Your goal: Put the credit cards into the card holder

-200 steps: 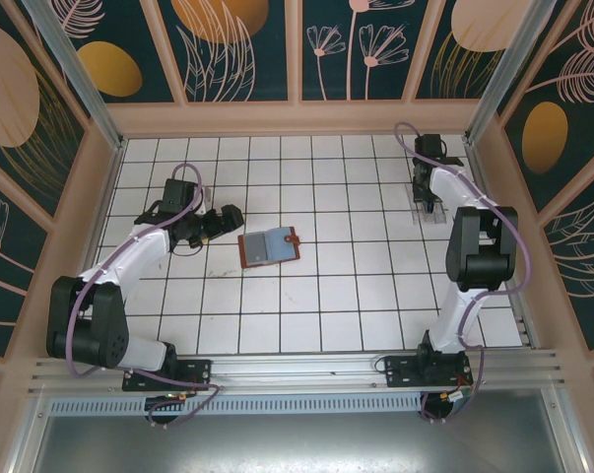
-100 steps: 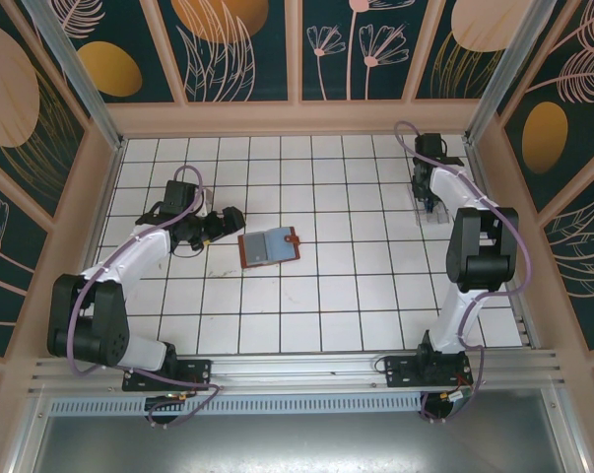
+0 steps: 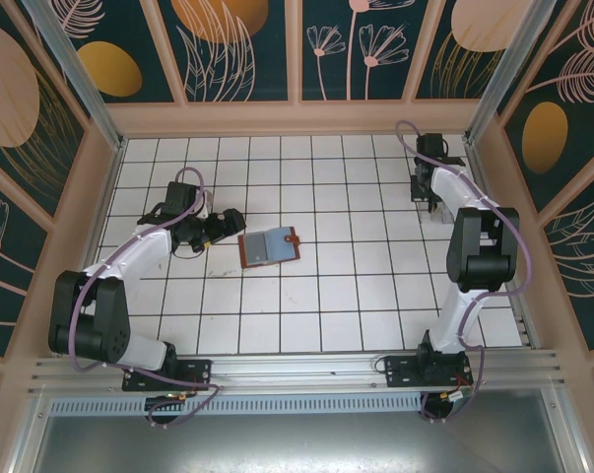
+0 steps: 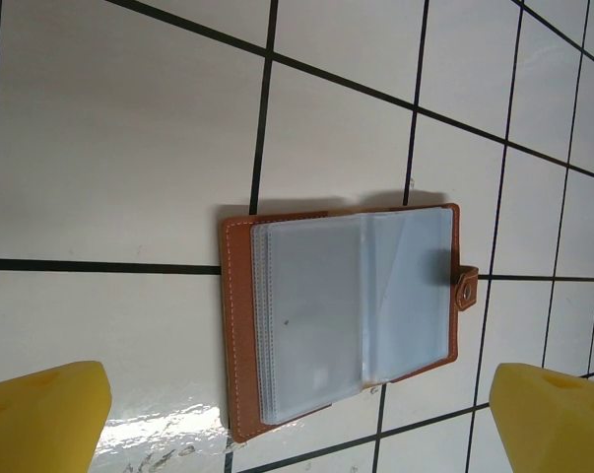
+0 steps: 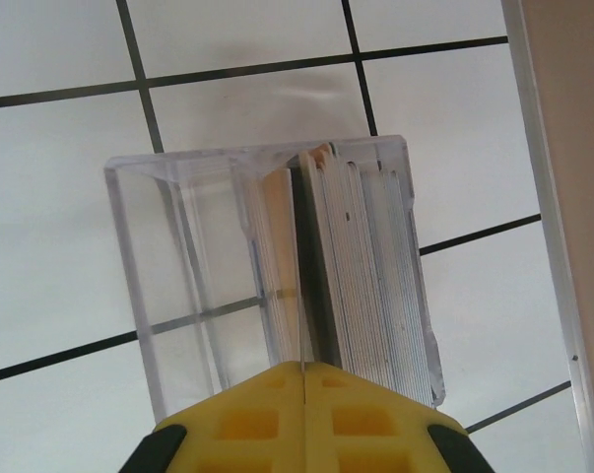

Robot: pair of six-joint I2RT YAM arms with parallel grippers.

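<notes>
**Spotter:** Right side, what have you got?

**Me:** My right pincer is pressed tight together, tips at the top edge of the credit cards. They stand on edge straight ahead of it, packed in a clear plastic box. I can't tell whether one card is caught between the tips.

**Spotter:** How will they handle?

**Me:** Thin, stiff, light and slick, I'd say. The place to take one is its upper edge, pulling straight up. A neighbour could ride along, and that light box might lift or tip with it.

**Spotter:** And the other side?

**Me:** My left pincer is spread wide and touches nothing. The card holder lies open just ahead of it, between the two fingers' lines, brown leather-look cover down and clear sleeves up, snap tab on the far flap. It's well apart from the right pincer, off to its left.

**Spotter:** Tricky part?

**Me:** Probably those floppy sleeves: a card needs its corner started cleanly into a pocket.
</notes>
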